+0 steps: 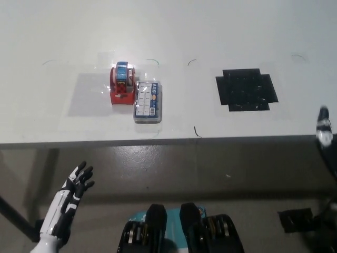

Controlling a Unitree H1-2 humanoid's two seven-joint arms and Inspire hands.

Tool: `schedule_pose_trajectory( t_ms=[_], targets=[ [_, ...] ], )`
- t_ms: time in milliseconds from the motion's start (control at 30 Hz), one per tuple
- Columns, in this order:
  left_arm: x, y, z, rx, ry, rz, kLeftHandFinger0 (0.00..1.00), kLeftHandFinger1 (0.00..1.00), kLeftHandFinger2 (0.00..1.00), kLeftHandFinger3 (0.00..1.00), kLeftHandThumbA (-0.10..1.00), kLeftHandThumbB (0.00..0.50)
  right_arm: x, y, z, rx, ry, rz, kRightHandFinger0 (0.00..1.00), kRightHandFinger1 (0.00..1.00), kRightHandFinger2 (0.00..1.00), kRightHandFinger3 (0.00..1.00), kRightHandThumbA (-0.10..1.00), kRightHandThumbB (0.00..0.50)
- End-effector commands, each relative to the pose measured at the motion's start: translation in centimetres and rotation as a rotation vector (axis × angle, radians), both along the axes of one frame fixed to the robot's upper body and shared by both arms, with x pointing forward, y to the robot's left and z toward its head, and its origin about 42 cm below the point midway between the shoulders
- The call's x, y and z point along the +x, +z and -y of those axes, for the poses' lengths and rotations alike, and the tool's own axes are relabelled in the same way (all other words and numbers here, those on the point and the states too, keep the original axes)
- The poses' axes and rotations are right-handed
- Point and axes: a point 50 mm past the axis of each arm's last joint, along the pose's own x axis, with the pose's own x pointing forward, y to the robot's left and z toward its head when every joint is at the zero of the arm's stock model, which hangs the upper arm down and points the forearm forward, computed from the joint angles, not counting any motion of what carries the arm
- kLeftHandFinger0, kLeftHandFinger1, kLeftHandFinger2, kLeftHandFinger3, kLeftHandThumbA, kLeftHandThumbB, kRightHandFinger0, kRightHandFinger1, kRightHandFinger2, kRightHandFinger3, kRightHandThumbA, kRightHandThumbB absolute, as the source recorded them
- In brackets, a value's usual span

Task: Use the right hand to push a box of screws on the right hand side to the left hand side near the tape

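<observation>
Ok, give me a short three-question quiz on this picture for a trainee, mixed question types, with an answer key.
1. True or false: the box of screws lies right beside the red tape dispenser on the white table.
2. Multiple choice: where is the white left hand?
A. On the box
B. Below the table edge at lower left, fingers apart, holding nothing
C. On the black patch
3. Fill in: the black patch on the table lies to the ____ of the box in the picture.

Key
1. True; the two look to be touching.
2. B.
3. Right. Only a bit of the right hand shows at the right edge, off the table.
</observation>
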Motion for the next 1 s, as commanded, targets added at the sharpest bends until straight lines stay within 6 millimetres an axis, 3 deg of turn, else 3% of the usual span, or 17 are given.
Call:
schedule_pose_trajectory(
  t_ms=[0,167,267,333,433,533,800,967],
  targets=[
    [1.9,3.1,-0.9,0.073,-0.064,0.069,1.00,1.00,1.00,1.00,0.84,0.220,-4.4,1.7,-2.1,-0.115,0.352,0.000,1.00,1.00,1.00,1.00,0.63,0.196],
    [2.2,3.4,-1.2,0.071,-0.060,0.072,1.00,1.00,1.00,1.00,0.84,0.232,-5.3,-0.4,-2.5,-0.177,0.411,-0.110,1.00,1.00,1.00,1.00,0.73,0.219],
    [2.2,3.4,-1.2,0.074,-0.062,0.069,1.00,1.00,1.00,1.00,0.85,0.229,-5.2,-2.1,-2.9,-0.192,0.459,-0.177,1.00,1.00,1.00,1.00,0.72,0.246],
    [2.3,3.5,-1.1,0.071,-0.061,0.072,1.00,1.00,1.00,1.00,0.85,0.221,-4.9,-3.2,-3.4,-0.211,0.471,-0.209,1.00,1.00,1.00,1.00,0.73,0.243],
    [2.3,3.5,-1.1,0.067,-0.058,0.077,1.00,1.00,1.00,1.00,0.84,0.217,-4.5,-4.5,-3.7,-0.219,0.480,-0.253,1.00,1.00,1.00,1.00,0.70,0.197],
    [2.3,3.5,-1.1,0.070,-0.055,0.075,1.00,1.00,1.00,1.00,0.85,0.228,-3.9,-6.4,-4.2,-0.227,0.484,-0.320,1.00,1.00,1.00,1.00,0.71,0.224],
    [2.2,3.2,-1.3,0.070,-0.046,0.083,1.00,1.00,1.00,1.00,0.85,0.224,-1.7,-10.0,-4.7,-0.199,0.508,-0.398,1.00,1.00,1.00,1.00,0.67,0.172],
    [1.8,3.1,-1.4,0.073,-0.041,0.076,1.00,1.00,1.00,1.00,0.86,0.224,-0.9,-11.8,-4.6,-0.156,0.493,-0.437,1.00,1.00,1.00,1.00,0.60,0.170]
  ],
)
